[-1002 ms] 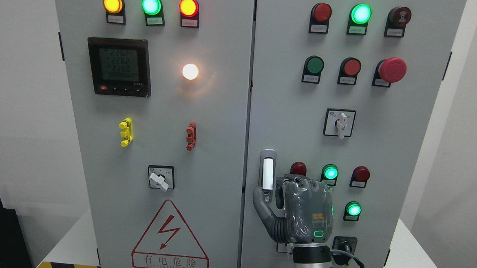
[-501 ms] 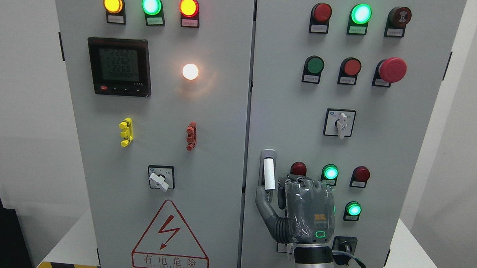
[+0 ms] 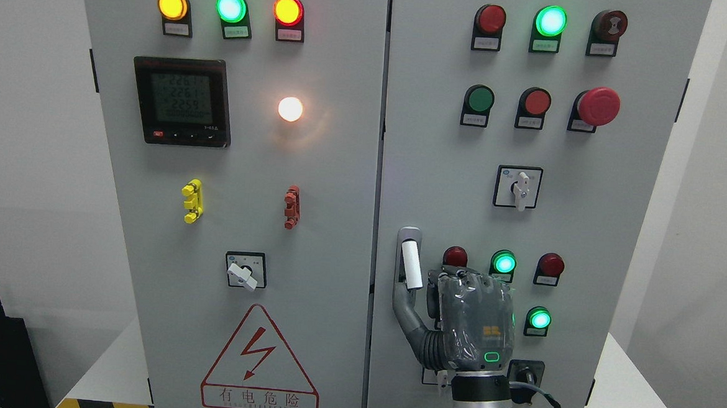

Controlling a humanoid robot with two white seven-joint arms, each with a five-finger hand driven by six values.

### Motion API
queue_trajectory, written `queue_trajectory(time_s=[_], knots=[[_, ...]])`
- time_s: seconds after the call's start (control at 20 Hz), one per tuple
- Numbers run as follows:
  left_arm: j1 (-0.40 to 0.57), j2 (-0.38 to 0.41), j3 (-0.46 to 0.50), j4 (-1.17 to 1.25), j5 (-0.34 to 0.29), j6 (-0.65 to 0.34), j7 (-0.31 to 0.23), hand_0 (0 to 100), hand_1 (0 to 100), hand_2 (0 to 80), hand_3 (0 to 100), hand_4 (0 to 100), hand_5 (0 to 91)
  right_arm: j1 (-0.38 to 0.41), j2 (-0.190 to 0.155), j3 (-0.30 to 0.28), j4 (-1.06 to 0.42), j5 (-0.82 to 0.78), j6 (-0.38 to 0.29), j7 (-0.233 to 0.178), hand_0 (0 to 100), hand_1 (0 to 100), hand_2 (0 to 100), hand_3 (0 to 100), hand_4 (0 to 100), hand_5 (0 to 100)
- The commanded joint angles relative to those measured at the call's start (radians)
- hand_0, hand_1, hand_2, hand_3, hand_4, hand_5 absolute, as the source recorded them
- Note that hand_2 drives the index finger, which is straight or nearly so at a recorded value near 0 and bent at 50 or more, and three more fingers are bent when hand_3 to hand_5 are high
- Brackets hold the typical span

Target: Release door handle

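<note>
- Our right hand (image 3: pixel 457 318) is raised against the right cabinet door (image 3: pixel 440 171), its back toward us, the arm entering at the bottom edge right of the middle.
- Its thumb (image 3: pixel 405 302) reaches up-left and touches the lower end of the white door handle (image 3: pixel 411 264); whether the fingers behind the palm grip anything, we cannot tell.
- That handle sits slightly tilted in its grey recess near the door's left edge, just left of a dark red indicator lamp (image 3: pixel 455 256).
</note>
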Motion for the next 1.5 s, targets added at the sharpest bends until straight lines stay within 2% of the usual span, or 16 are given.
queue_trajectory(time_s=[0.0, 1.45], knots=[[-0.031, 0.0, -0.011, -0.008, 0.0, 0.0, 0.0, 12, 39, 0.0, 0, 0, 0.0, 0.002, -0.002, -0.009, -0.008, 0.0, 0.0, -0.004, 52, 50, 100, 100, 100, 98], [-0.031, 0.0, -0.011, -0.008, 0.0, 0.0, 0.0, 12, 39, 0.0, 0, 0, 0.0, 0.009, -0.01, -0.023, -0.014, 0.008, 0.0, -0.007, 52, 52, 100, 100, 100, 98]])
